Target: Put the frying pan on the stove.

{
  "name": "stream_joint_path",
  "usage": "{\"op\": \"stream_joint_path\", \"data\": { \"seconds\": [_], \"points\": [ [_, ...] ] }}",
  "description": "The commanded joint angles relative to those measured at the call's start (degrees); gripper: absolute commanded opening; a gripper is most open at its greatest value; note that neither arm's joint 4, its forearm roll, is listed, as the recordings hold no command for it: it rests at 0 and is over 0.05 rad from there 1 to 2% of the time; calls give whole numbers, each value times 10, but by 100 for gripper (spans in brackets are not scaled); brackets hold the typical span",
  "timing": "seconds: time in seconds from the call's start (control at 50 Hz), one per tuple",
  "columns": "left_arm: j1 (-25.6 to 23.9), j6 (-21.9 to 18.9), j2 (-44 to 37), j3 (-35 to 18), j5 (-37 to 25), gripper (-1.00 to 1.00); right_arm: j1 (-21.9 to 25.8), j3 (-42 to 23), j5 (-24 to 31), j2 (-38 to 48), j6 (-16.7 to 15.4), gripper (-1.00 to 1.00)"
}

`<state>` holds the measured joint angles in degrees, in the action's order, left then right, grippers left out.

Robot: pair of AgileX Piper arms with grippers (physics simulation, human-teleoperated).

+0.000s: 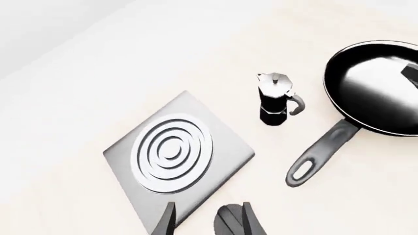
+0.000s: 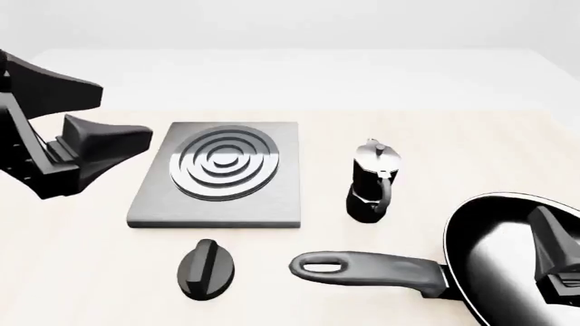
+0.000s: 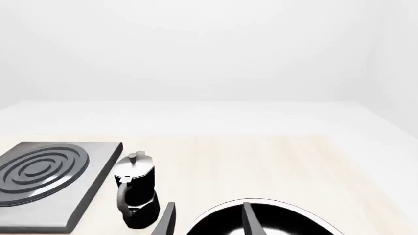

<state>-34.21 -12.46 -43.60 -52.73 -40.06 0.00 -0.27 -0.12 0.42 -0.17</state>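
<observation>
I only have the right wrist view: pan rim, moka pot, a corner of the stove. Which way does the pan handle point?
Observer: In the front view the frying pan has its handle pointing left, toward the black knob that lies in front of the stove.
Operator: Is anything sitting on the stove?
Observer: No. Its rings are bare in the left wrist view; the moka pot stands on the table to its right.
Operator: Where's the left tool?
Observer: The left tool hangs open above the stove's near edge, holding nothing.
Operator: And mine?
Observer: The right tool is open over the pan's bowl, not at the handle.
</observation>
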Motion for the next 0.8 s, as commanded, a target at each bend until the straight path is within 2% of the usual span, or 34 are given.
{"op": "stream_joint_path", "data": {
  "seconds": [0.02, 0.1, 0.12, 0.16, 0.28, 0.34, 0.36, 0.42, 0.48, 0.6, 0.8],
  "points": [
    [-55, 3, -45, -77, -98, 100, -1, 2, 2, -4, 0, 100],
    [-60, 0, -52, -97, -130, 100, -1, 2, 2, -4, 0, 100],
    [-74, 5, -63, -115, -145, 100, -1, 2, 2, -4, 0, 100],
    [-65, -16, -74, -119, -158, 100, -1, 2, 2, -4, 0, 100],
    [-82, -8, -106, -157, -190, 100, -1, 2, 2, -4, 0, 100],
    [-95, -18, -113, -160, -208, 100, -1, 2, 2, -4, 0, 100],
    [-110, -3, -120, -167, -215, 100, -1, 2, 2, -4, 0, 100],
    [-112, -21, -128, -162, -229, 100, -1, 2, 2, -4, 0, 100],
    [-119, -11, -137, -173, -234, 100, -1, 2, 2, -4, 0, 100],
    [-137, -28, -150, -186, -262, 100, -1, 2, 2, -4, 0, 100],
    [-150, -47, -190, -198, -264, 100, -1, 2, 2, -4, 0, 100]
  ]
}}
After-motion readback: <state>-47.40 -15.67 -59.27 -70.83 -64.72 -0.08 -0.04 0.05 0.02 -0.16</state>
